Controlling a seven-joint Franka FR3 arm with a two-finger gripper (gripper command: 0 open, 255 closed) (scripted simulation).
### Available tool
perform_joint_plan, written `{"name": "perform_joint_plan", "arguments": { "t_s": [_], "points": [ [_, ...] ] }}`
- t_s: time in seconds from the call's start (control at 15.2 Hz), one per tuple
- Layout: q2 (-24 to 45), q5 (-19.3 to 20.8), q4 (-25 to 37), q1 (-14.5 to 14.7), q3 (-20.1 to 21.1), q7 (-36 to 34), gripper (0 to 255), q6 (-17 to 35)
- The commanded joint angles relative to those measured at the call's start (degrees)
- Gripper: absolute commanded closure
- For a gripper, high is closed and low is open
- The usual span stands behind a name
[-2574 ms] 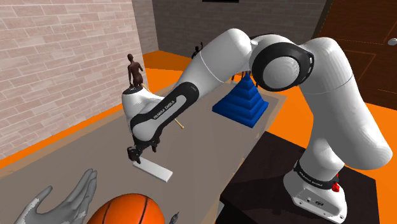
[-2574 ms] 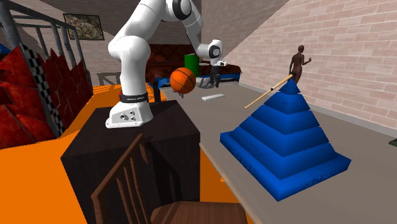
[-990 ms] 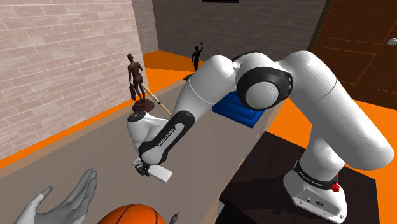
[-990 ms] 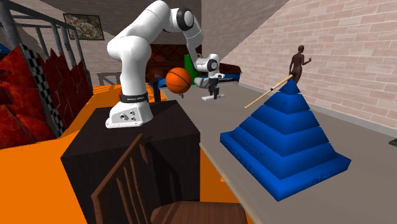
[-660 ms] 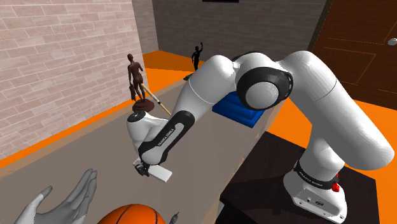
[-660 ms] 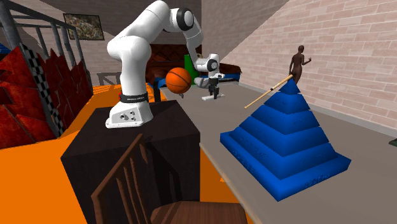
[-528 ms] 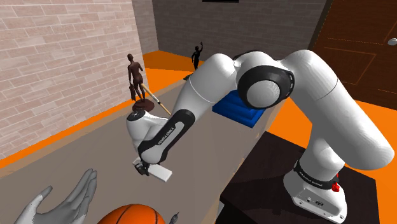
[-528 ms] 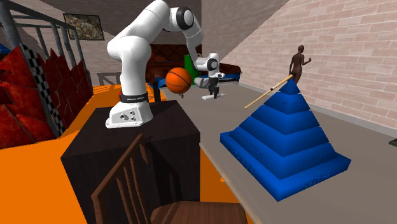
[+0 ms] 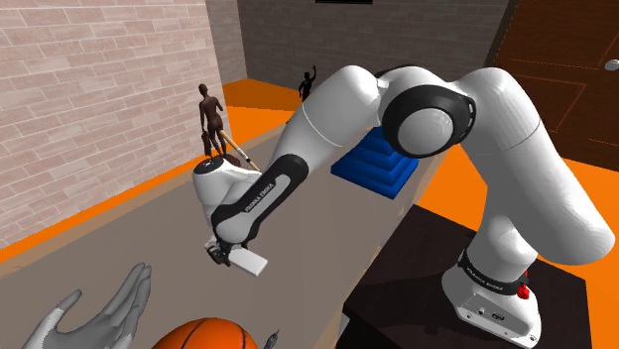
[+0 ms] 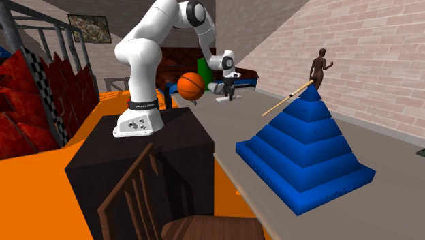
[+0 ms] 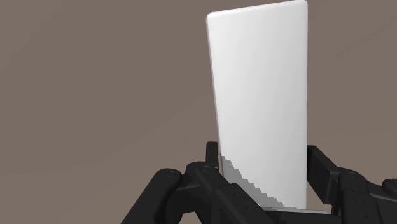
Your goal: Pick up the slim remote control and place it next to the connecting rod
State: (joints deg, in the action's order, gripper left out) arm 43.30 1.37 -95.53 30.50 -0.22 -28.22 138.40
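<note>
A long grey-brown tabletop (image 9: pixel 149 228) runs beside a pale brick wall (image 9: pixel 89 89), with a bright orange floor (image 9: pixel 595 188) around it and a dark wooden door (image 9: pixel 565 59) behind the arm. The black box stand (image 9: pixel 417 268) sits against the table's edge. In the second exterior view a brown wooden chair (image 10: pixel 150 198) stands in front of the stand.

On the table are a blue stepped pyramid (image 10: pixel 306 153), a small brown human figurine (image 9: pixel 208 114) by the wall, and a thin tan wooden rod (image 10: pixel 282 101) leaning against the figurine. At the other end are an orange basketball (image 10: pixel 191 86) and a grey model hand (image 9: pixel 94 315).

The all-black gripper (image 9: pixel 220 254) is low over the table near the basketball, well apart from the rod. It pinches one end of the flat white slab-shaped remote control (image 11: pixel 261 95), with a black finger (image 11: pixel 318 167) pressed to each long edge.

Whether the remote's far end touches the table is hard to make out. In the shoulder view the arm covers part of the rod and pyramid, and the frame cuts off the basketball and model hand. No buttons can be seen on the remote — it is plain white.
</note>
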Motion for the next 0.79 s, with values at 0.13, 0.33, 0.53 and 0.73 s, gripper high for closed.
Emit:
{"name": "perform_joint_plan", "arguments": {
  "t_s": [0.13,0.33,0.53,0.73],
  "points": [
    [-2.4,0.0,-0.5,0.0,0.0,0.0,255,-1.9],
    [-4.1,0.0,-0.7,0.0,0.0,0.0,255,-3.4],
    [-5.7,0.0,-0.8,0.0,0.0,0.1,255,-4.9],
    [-6.8,-0.1,-0.8,0.0,0.0,0.1,255,-5.9]
  ]
}}
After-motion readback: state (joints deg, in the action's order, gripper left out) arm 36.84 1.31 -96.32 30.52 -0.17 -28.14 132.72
